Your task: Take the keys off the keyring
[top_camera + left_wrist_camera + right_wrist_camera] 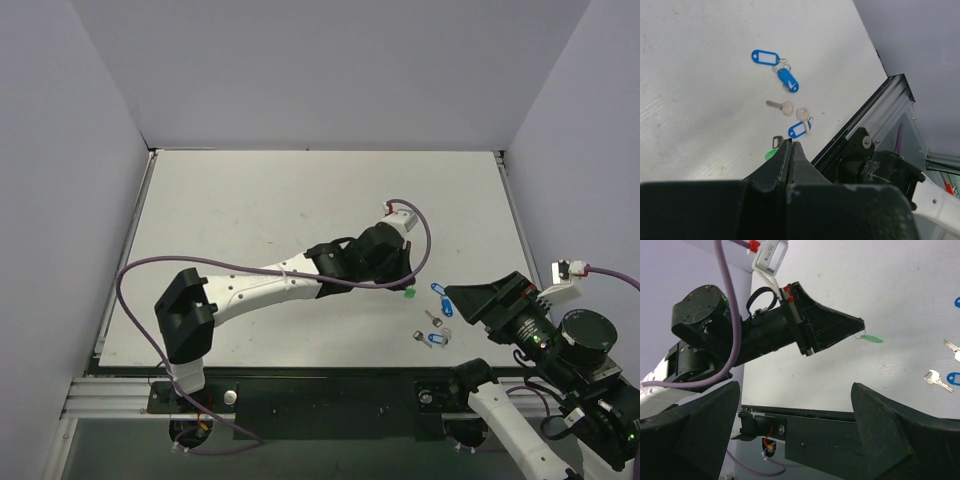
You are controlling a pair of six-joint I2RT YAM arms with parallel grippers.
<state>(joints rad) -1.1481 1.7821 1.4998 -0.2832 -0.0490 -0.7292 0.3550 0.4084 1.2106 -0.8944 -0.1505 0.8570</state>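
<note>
My left gripper (404, 283) is shut, and its tips (791, 143) appear to pinch the thin silvery keyring (857, 335). The bright green piece (871, 339) hangs off the ring just past the tips; it also shows in the top view (408, 294) and half hidden beside my finger in the left wrist view (770, 153). A small dull metal key head (777, 141) lies on the table below, apart from it. My right gripper (462, 305) is open and empty (795, 435), to the right of the green piece and apart from it.
Blue-tagged keys lie to the right of the green piece: two blue tags on one ring (765, 57) (788, 80), a third blue tag (797, 130) with a silver key (803, 116), and a loose silver key (781, 106). The table's near edge rail (875, 125) is close.
</note>
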